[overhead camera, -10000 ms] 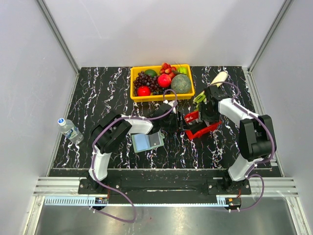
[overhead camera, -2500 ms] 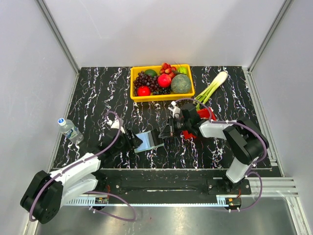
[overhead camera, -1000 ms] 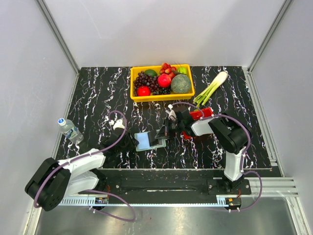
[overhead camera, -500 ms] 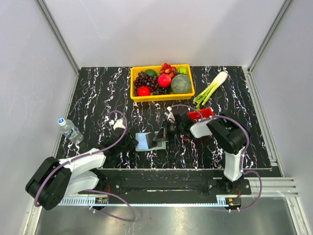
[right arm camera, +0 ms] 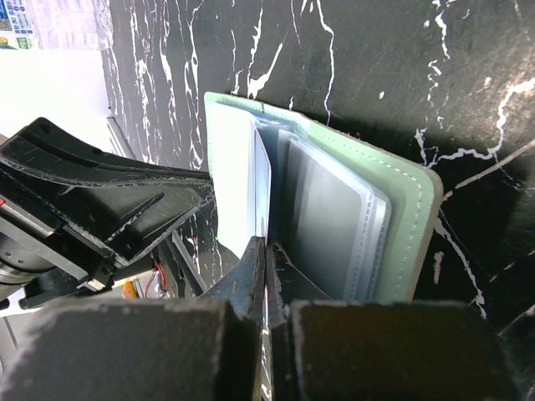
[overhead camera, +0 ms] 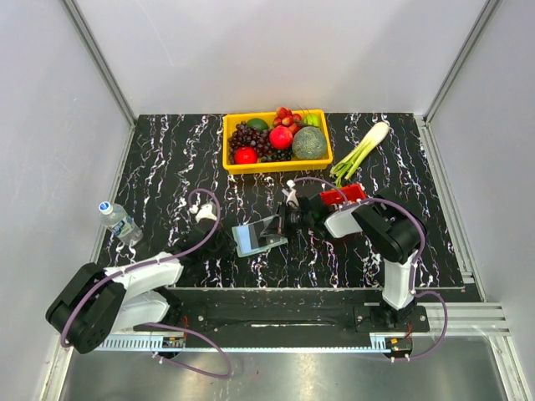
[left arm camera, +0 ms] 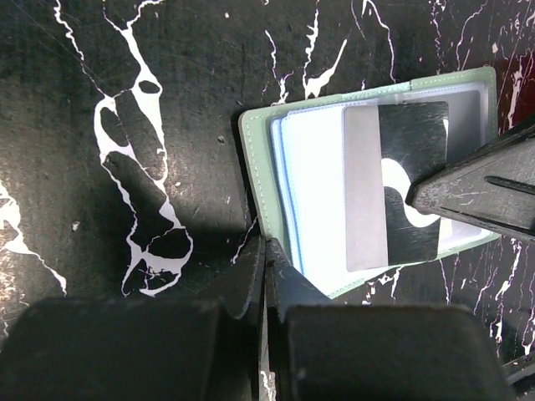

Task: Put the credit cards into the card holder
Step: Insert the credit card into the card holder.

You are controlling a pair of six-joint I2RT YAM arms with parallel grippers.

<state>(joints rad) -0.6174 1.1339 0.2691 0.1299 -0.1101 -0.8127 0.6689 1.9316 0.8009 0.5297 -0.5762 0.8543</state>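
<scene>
The grey-green card holder [overhead camera: 259, 236] lies open on the black marbled table, its clear inner pockets showing [left arm camera: 255, 159] [right arm camera: 401, 209]. A dark credit card [left arm camera: 414, 200] with a grey stripe and a white mark rests over the pockets. My right gripper [overhead camera: 284, 224] [right arm camera: 267, 244] is shut on its right end; in the right wrist view the card [right arm camera: 262, 188] appears edge-on. My left gripper [overhead camera: 227, 243] [left arm camera: 266, 244] is shut on the near-left edge of the holder's cover. Other credit cards are not in view.
A red mesh basket [overhead camera: 344, 194] sits just right of my right gripper. A yellow tray [overhead camera: 227, 142] of fruit stands at the back, with a leek [overhead camera: 361, 149] to its right. A water bottle [overhead camera: 119, 221] lies at the table's left edge.
My left gripper has closed on the holder's edge. The holder, already lying open half a second ago, has turned slightly, with the dark card over its pockets.
</scene>
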